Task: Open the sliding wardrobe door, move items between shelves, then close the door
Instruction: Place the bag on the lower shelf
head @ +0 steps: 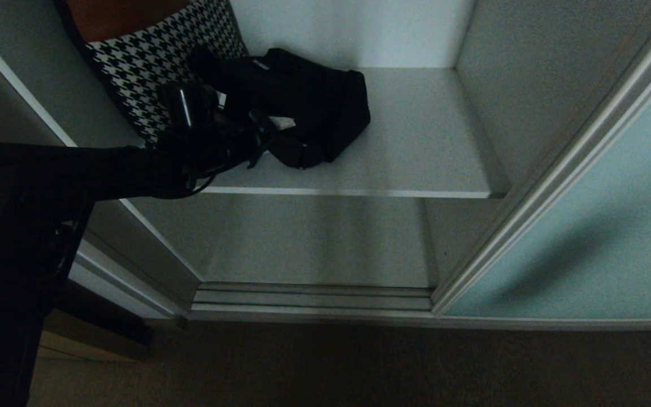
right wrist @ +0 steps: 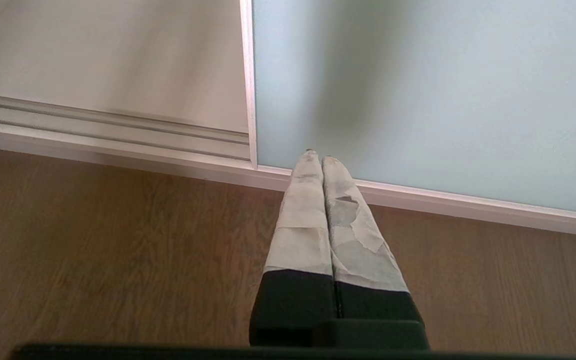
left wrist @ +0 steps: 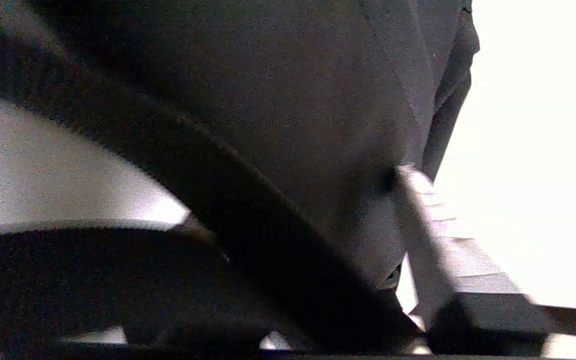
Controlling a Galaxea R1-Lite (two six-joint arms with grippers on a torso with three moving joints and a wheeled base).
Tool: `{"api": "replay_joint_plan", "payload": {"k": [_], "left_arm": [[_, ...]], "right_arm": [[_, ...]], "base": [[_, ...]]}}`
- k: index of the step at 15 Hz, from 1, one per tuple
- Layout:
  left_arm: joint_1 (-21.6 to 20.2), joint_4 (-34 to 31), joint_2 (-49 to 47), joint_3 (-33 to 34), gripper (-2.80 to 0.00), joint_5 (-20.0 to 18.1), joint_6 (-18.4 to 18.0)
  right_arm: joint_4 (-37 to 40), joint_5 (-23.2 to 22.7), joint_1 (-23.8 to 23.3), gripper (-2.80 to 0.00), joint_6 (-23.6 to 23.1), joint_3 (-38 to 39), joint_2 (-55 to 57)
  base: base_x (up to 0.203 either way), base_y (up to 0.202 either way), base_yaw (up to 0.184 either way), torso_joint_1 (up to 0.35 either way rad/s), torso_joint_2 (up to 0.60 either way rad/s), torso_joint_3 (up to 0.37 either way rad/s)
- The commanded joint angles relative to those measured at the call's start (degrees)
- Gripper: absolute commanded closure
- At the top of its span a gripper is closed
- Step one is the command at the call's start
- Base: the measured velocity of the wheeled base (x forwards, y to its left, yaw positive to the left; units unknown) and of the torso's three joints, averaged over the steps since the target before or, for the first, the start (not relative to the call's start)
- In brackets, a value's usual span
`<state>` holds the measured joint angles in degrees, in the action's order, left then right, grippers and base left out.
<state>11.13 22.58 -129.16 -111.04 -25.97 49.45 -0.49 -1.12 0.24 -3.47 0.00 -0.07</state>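
The black shoulder bag point(head: 314, 107) lies on the upper white shelf point(head: 416, 147), towards its left side. My left gripper point(head: 246, 127) reaches in from the left and is at the bag's near left end. In the left wrist view the bag's fabric point(left wrist: 293, 100) fills the space between the jaws, and one taped finger point(left wrist: 428, 225) presses against its side. The frosted sliding wardrobe door point(head: 602, 226) stands pushed to the right, leaving the wardrobe open. My right gripper point(right wrist: 320, 160) hangs shut and empty low over the floor, before the door point(right wrist: 418, 90).
A black-and-white houndstooth bag point(head: 150, 62) stands at the shelf's back left, just behind my left gripper. Below is a bare lower board point(head: 314, 243) and the door's floor track point(head: 314, 297). Wooden floor point(right wrist: 93, 250) lies in front.
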Motion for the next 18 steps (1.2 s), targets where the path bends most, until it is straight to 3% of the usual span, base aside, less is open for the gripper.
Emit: {"api": "replay_joint_plan", "payload": {"k": [1, 3, 5, 9, 15, 18], "left_arm": [[-0.14, 0.27, -1.11, -0.05, 0.00, -0.22, 0.30], [-0.21, 0.27, -1.54, -0.05, 0.00, -0.46, 0.21], [-0.19, 0.23, -0.74, -0.05, 0.00, -3.04, 0.40], [-0.06, -1.93, 6.03, 0.03, 0.00, -4.60, 1.07], [3.82, -14.31, 18.16, 0.21, 0.00, -4.54, -0.10], [9.96, -27.27, 23.64, 0.29, 0.00, -2.87, -6.83]], "right_arm": [[-0.04, -0.02, 0.02, 0.00, -0.04, 0.00, -0.10], [-0.04, -0.02, 0.02, 0.00, -0.04, 0.00, -0.10], [-0.04, -0.02, 0.02, 0.00, -0.04, 0.00, -0.03], [-0.04, -0.02, 0.02, 0.00, -0.04, 0.00, -0.01], [-0.04, -0.02, 0.02, 0.00, -0.04, 0.00, -0.10], [-0.04, -0.02, 0.02, 0.00, -0.04, 0.00, -0.10]], "base": [[0.000, 0.000, 0.000, 0.000, 0.00, 0.000], [0.000, 0.000, 0.000, 0.000, 0.00, 0.000], [0.000, 0.000, 0.000, 0.000, 0.00, 0.000], [0.000, 0.000, 0.000, 0.000, 0.00, 0.000], [0.000, 0.000, 0.000, 0.000, 0.00, 0.000], [0.000, 0.000, 0.000, 0.000, 0.00, 0.000]]}}
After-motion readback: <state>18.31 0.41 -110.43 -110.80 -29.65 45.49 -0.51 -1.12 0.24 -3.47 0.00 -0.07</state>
